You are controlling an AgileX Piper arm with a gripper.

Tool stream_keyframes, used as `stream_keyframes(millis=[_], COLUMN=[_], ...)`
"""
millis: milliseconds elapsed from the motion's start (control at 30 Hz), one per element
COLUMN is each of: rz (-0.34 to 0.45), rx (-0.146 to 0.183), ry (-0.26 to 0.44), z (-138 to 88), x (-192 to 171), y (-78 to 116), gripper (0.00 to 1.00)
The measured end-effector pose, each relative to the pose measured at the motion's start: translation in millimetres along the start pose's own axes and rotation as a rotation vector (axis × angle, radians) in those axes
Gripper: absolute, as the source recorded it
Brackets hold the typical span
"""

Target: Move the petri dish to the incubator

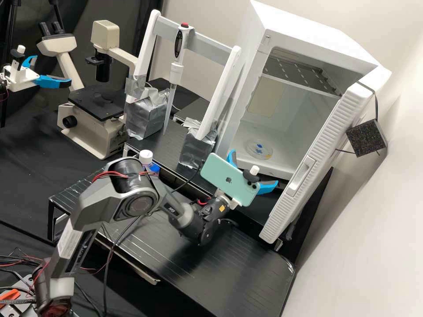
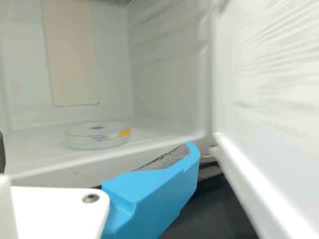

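Step status: placement is judged complete. In the high view, from left to right, the microscope (image 1: 94,119) and the pipette (image 1: 175,72) are set apart from the work area and are not required for this step. Next, the gripper (image 1: 254,166) is positioned at the incubator (image 1: 308,28) opening, with the phone (image 1: 227,178) carried at its wrist. The petri dish (image 1: 259,149) is seated flat on the incubator floor (image 1: 282,159), just inside the front edge, marked in blue and with a yellow strip (image 2: 124,132) at its rim. At far right, the door (image 1: 317,149) is swung open.

Next move: the arm should be backed straight out, with clearance maintained from the dish, the front edge and the door. If closing is included in the task, the door should be shut only after the arm has been fully withdrawn. Sideways travel should be avoided, as the door could be struck or the dish nudged.

Jaws: a wide spread is shown, with a broad gap between the two blue fingers (image 1: 267,187). Nothing is gripped. The dish is located beyond the fingers, apart from them, and no contact with the incubator or the door can be made out.
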Motion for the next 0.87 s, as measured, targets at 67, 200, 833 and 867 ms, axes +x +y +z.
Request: stream_keyframes(millis=[67, 200, 833, 867], rz=[0.017, 0.041, 0.004, -0.002], rx=[-0.001, -0.007, 0.068, 0.075], ry=[-0.02, -0.042, 0.206, 0.204], z=[-7, -30, -139, -139], x=[-20, -60, -171, -172], y=[4.3, 7.6, -72.2, -74.2], gripper=[1.0, 1.0, 1.0, 1.0])
